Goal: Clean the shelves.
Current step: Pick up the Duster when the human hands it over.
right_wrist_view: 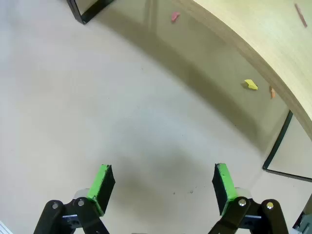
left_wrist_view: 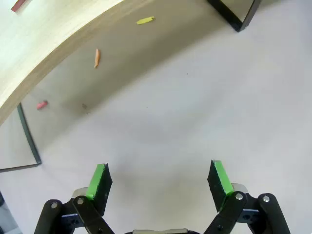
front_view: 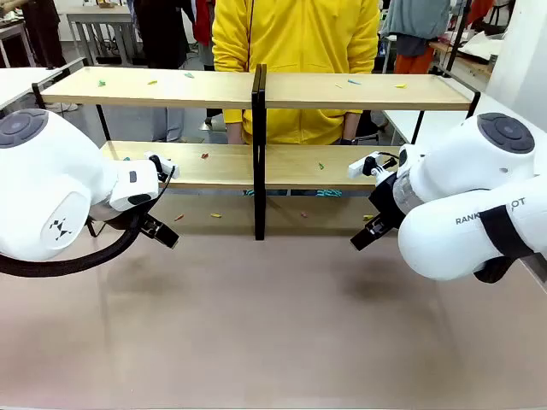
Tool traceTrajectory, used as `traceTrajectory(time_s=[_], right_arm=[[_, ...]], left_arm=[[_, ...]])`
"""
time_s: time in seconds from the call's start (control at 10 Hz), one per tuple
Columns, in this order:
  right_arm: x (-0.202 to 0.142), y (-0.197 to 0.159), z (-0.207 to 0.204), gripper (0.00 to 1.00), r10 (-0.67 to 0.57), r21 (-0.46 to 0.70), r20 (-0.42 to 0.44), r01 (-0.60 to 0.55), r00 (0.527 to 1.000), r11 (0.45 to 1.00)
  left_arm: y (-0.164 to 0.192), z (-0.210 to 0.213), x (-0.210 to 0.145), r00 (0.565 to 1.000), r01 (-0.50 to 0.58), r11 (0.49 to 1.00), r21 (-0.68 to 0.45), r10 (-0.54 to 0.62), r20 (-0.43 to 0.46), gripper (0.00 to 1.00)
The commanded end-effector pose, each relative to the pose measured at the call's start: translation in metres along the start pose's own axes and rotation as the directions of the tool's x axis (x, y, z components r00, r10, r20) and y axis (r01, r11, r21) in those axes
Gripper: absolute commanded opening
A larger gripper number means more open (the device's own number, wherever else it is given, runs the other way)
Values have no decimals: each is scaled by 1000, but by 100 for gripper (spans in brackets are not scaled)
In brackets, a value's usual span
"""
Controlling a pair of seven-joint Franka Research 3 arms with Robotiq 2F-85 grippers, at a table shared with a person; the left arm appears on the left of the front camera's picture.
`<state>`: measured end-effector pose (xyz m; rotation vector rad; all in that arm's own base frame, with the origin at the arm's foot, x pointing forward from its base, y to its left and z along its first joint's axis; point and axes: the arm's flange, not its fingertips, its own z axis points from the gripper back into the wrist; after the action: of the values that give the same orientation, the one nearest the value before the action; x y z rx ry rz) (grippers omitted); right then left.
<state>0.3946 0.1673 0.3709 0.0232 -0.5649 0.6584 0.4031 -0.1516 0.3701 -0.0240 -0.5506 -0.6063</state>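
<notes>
The left hand is released: its two green pads stand wide apart with nothing between them. The right hand is likewise released, jaws spread, holding nothing. Both hands hang low over the tabletop, fingers angled down toward it, without touching it. The shelves stand directly ahead of both hands, just beyond the fingertips; the black centre upright lies between the two hands, with the left hand facing the left half and the right hand facing the right half. Ahead of the left hand, under the lower board, three scraps lie on the tabletop: a yellow-green one farthest off, an orange one nearer, and a pink one nearest. Ahead of the right hand, under the same board, lie a pink scrap, a yellow scrap and, just beside it, an orange scrap. More small coloured scraps are scattered on both boards. Beyond the shelves, opposite the hands, stands a person in a yellow top.
</notes>
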Motion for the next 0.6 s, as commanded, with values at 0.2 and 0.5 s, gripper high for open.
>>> traceTrajectory(time_s=[0.2, 0.5], right_arm=[[0, 0, 0, 100, 0, 0, 0, 0, 1000, 1000], [0, 0, 0, 100, 0, 0, 0, 0, 1000, 1000]], left_arm=[[0, 0, 0, 1000, 0, 1000, 0, 0, 0, 100], [0, 0, 0, 1000, 0, 1000, 0, 0, 0, 100]])
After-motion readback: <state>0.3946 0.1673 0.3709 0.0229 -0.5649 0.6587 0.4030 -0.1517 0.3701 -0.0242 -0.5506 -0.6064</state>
